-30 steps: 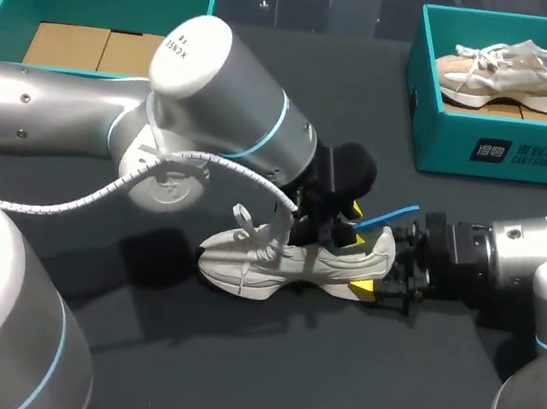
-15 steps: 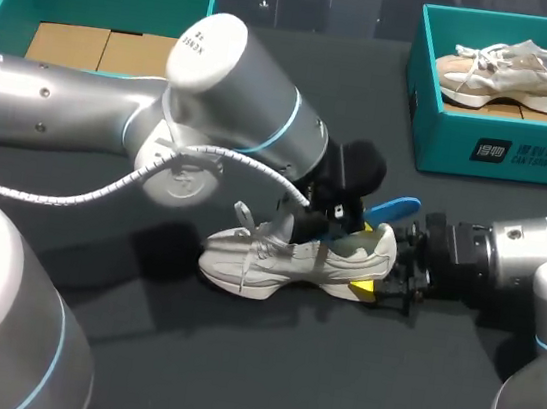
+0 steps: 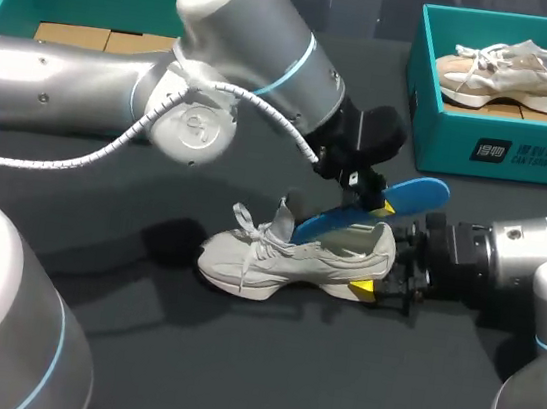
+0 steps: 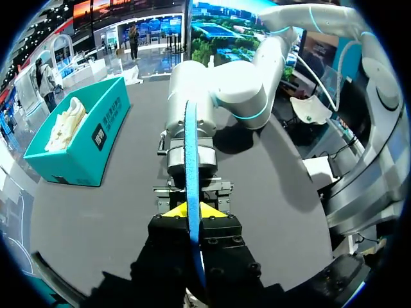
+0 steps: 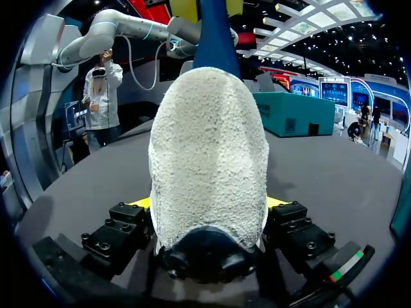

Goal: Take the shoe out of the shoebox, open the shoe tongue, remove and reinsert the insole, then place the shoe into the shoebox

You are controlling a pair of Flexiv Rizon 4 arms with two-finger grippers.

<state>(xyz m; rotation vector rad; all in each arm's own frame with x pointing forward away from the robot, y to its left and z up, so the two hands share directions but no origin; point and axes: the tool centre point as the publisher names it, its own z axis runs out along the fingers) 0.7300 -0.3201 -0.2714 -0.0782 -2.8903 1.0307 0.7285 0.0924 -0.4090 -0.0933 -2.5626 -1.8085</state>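
My left gripper (image 3: 368, 189), clamped on insole (image 3: 379, 208), just raised it: heel end clear, toe end in shoe (image 3: 286, 259) mouth. Right gripper (image 3: 386, 270) pins heel. Removal nearly done.

blue insole (image 4: 191, 183) edge-on between jaws

A cream shoe (image 3: 296, 260) stands on its sole near the middle of the table (image 3: 231, 370), toe pointing left. A blue insole (image 3: 411, 196) slants up out of its opening. The open teal shoebox (image 3: 443, 146) sits at the far right corner.
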